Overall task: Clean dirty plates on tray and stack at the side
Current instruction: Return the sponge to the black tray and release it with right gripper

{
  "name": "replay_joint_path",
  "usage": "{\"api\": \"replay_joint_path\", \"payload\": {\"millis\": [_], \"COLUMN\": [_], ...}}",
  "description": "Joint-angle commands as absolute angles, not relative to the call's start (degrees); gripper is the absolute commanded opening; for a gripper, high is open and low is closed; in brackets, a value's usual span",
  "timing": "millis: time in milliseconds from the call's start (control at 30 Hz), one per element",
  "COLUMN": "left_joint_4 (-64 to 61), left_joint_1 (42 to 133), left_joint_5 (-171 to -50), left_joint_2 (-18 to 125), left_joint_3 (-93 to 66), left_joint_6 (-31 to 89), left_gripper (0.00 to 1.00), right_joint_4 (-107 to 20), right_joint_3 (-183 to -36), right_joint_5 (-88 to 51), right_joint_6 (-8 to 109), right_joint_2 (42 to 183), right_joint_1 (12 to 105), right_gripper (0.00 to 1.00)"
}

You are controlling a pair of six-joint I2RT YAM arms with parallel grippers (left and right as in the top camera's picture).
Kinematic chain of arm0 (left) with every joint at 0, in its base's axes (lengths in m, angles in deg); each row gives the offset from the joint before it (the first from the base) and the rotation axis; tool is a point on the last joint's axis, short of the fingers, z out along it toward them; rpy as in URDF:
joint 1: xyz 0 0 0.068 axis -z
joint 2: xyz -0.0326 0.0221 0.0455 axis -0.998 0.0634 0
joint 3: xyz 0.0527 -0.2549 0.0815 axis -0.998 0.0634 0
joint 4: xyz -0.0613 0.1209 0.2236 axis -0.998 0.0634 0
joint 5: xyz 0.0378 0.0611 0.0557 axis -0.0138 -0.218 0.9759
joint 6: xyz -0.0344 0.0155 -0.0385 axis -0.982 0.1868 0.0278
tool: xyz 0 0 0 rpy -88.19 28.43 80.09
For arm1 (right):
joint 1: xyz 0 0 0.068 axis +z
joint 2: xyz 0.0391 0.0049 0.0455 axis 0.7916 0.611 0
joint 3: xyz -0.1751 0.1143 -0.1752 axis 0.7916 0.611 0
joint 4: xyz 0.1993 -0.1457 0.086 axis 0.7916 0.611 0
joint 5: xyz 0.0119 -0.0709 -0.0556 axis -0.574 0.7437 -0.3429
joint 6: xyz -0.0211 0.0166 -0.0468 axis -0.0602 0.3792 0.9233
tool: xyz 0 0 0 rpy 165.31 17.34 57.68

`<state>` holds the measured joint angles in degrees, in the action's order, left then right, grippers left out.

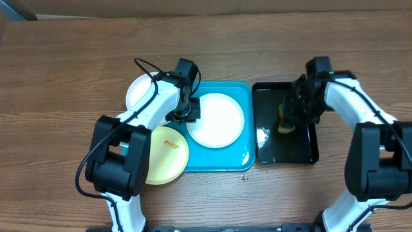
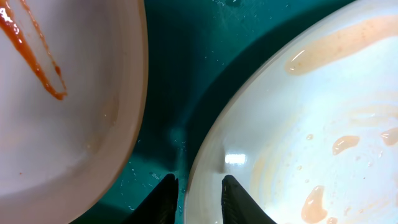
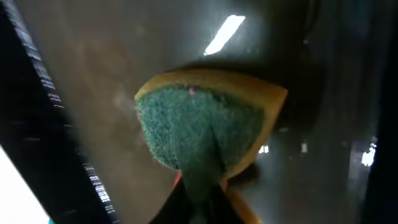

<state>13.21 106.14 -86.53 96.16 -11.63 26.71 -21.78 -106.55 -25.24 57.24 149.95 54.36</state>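
Observation:
A white plate (image 1: 217, 120) with watery orange smears lies on the turquoise tray (image 1: 226, 161). My left gripper (image 1: 187, 113) is at its left rim. In the left wrist view the fingers (image 2: 199, 199) straddle that rim and are partly open. A pale yellow plate (image 1: 164, 154) with an orange-red smear lies at the tray's left edge. A second white plate (image 1: 137, 91) lies on the tray's back left corner. My right gripper (image 1: 291, 116) is shut on a sponge.
A glossy black tray (image 1: 283, 151) stands right of the turquoise tray. The right gripper (image 3: 199, 202) holds a green and yellow sponge (image 3: 199, 127) over the black tray. The wooden table (image 1: 64, 77) surrounds everything.

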Motion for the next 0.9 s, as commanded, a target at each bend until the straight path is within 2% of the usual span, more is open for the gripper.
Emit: {"api": "replay_joint_path", "payload": {"millis": [0, 33, 67, 133, 233, 300, 333, 367, 433, 467, 533, 800, 867], "left_joint_4": [12.92, 12.77, 12.66, 12.51, 12.51, 12.53, 12.55, 12.55, 12.55, 12.53, 12.53, 17.51, 18.08], "left_joint_1": [106.27, 106.27, 106.27, 106.27, 106.27, 106.27, 106.27, 106.27, 106.27, 106.27, 106.27, 106.27, 106.44], "left_joint_5": [-86.79, -86.79, -86.77, -86.79, -86.77, -86.77, -86.77, -86.79, -86.79, -86.77, -86.77, -86.74, -87.05], "left_joint_2": [96.97, 96.97, 96.97, 96.97, 96.97, 96.97, 96.99, 96.97, 96.99, 96.97, 96.97, 96.97, 96.97], "left_joint_3": [-11.85, -11.85, -11.85, -11.85, -11.83, -11.83, -11.83, -11.83, -11.83, -11.83, -11.98, -18.65, -19.37], "left_joint_6": [26.74, 26.74, 26.74, 26.74, 26.71, 26.74, 26.74, 26.74, 26.74, 26.74, 26.74, 26.76, 26.74], "left_gripper": [0.3, 0.34, 0.38, 0.42, 0.43, 0.37, 0.29, 0.25, 0.17, 0.12, 0.04, 0.04, 0.19], "right_joint_4": [-22.87, -22.69, -21.82, -18.67, -12.31, -7.79, -5.95, -4.38, -2.1, -1.12, -0.25, -2.59, -3.33], "right_joint_3": [-105.59, -105.99, -106.97, -110.36, -117.83, -123.54, -125.83, -127.8, -130.23, -130.79, -130.68, -130.62, -130.62], "right_joint_5": [-22.68, -22.92, -23.6, -24.25, -24.19, -24.17, -24.17, -24.17, -24.17, -24.17, -24.15, -24.17, -24.15], "right_joint_6": [57.09, 57.09, 57.11, 57.09, 57.09, 56.92, 56.87, 56.87, 56.89, 56.89, 56.89, 56.89, 56.89], "right_joint_2": [149.05, 148.97, 148.88, 148.88, 148.88, 148.88, 148.88, 148.88, 148.88, 148.88, 148.88, 148.9, 148.9], "right_joint_1": [55.56, 55.69, 55.69, 55.37, 53.66, 51.54, 50.38, 49.14, 46.69, 45.33, 43.28, 38.78, 38.75], "right_gripper": [0.44, 0.57, 0.63, 0.68, 0.7, 0.71, 0.72, 0.74, 0.86, 1.0, 1.0, 1.0, 1.0]}}
